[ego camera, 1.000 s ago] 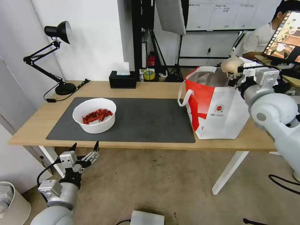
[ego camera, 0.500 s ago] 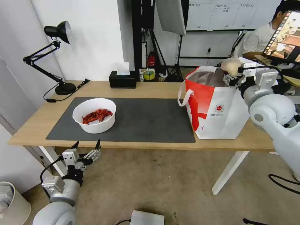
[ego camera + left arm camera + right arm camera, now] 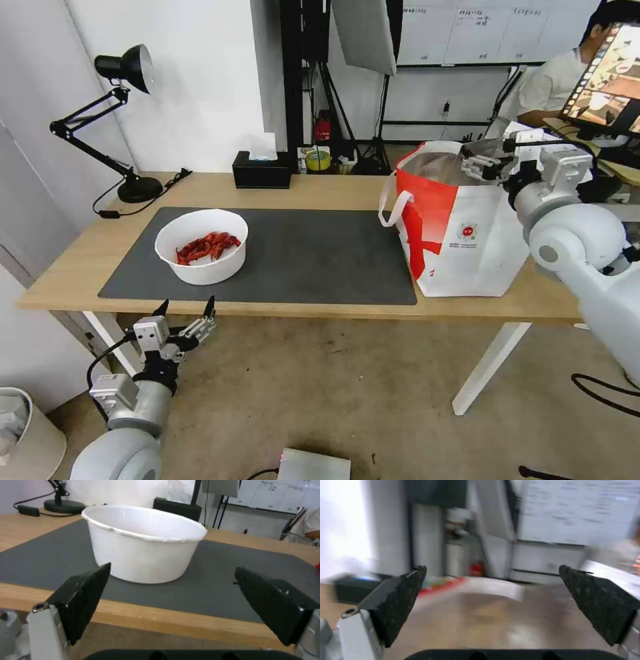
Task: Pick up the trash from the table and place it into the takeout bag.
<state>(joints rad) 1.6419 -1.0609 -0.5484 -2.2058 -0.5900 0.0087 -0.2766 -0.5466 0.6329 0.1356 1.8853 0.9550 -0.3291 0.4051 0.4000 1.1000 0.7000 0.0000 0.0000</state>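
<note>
Currently the right gripper [image 3: 481, 155] hovers over the open top of the boxy white-and-red takeout bag [image 3: 460, 227], fingers spread wide and holding nothing. Bag stands on the right end of the light-wood table [image 3: 333, 190]. Left gripper [image 3: 185, 313] hangs just in front of the table's front edge, also spread and empty, facing the white round bowl of red crayfish shells [image 3: 202, 246] on the dark grey mat [image 3: 313, 257].

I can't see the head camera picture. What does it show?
A white bowl of red crayfish shells sits on a dark grey mat on a long wooden table. The right claw hangs open over a white-and-red takeout bag; the left claw waits open just in front of the table's front edge.
</note>
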